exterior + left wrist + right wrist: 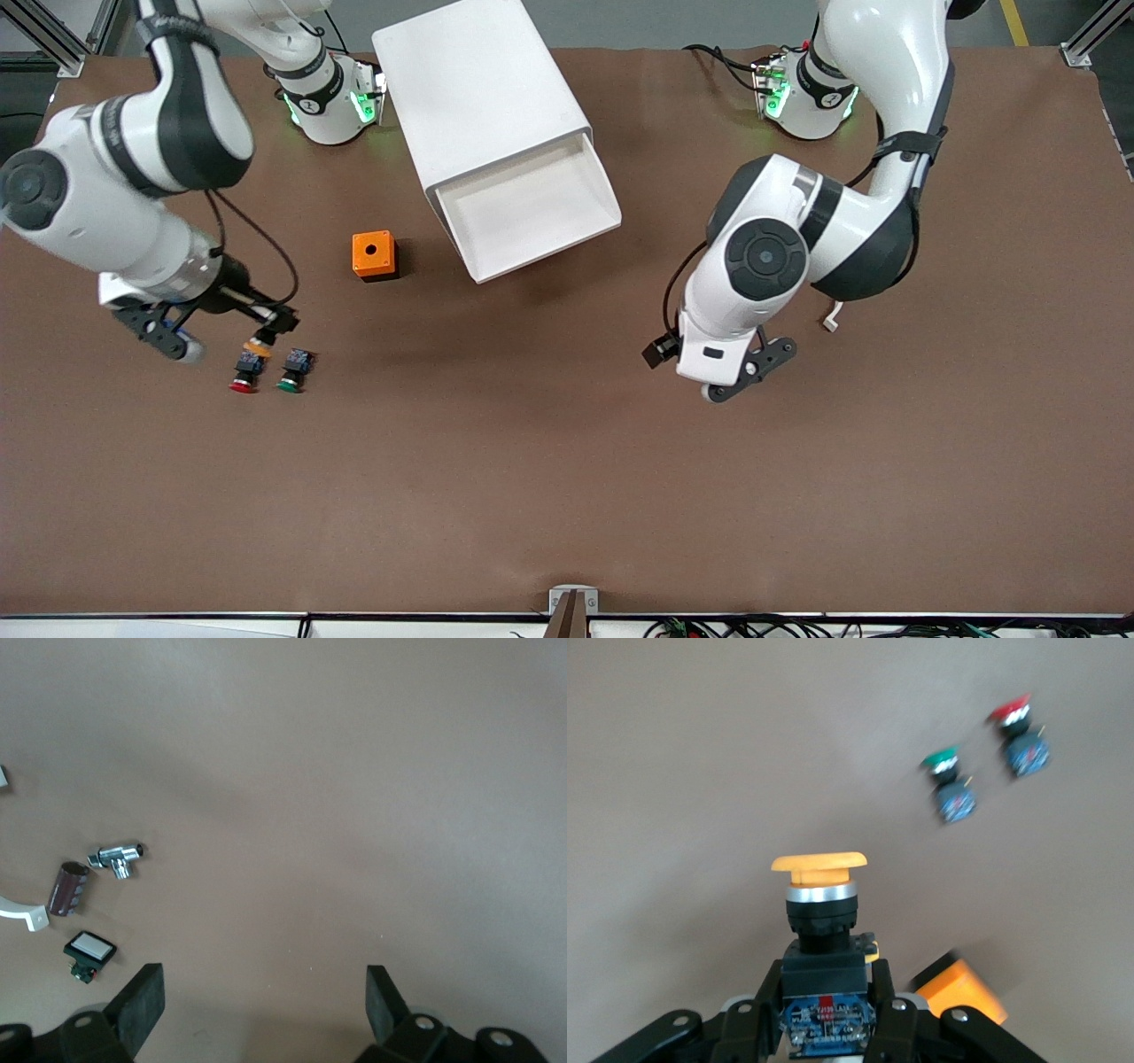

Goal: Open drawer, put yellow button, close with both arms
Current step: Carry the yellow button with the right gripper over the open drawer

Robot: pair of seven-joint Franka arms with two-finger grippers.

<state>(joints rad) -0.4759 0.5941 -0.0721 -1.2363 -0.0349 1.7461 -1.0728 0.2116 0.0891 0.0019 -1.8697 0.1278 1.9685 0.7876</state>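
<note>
The yellow button [819,865] has a round yellow cap and a black-and-blue body. My right gripper [826,1014] is shut on that body. In the front view the right gripper [264,330] holds the yellow button [258,348] high above the table, beside the red button [244,374]. The drawer [532,213] stands pulled out of the white cabinet [483,97], and its tray is bare. My left gripper [744,377] hangs open over the table toward the left arm's end, with nothing between its fingers [142,1005].
A green button [292,370] lies next to the red one. A small orange box [374,255] with a round hole sits between the buttons and the cabinet. The left wrist view shows a chrome fitting [118,857], a brown cylinder [68,889] and a small black switch [89,952].
</note>
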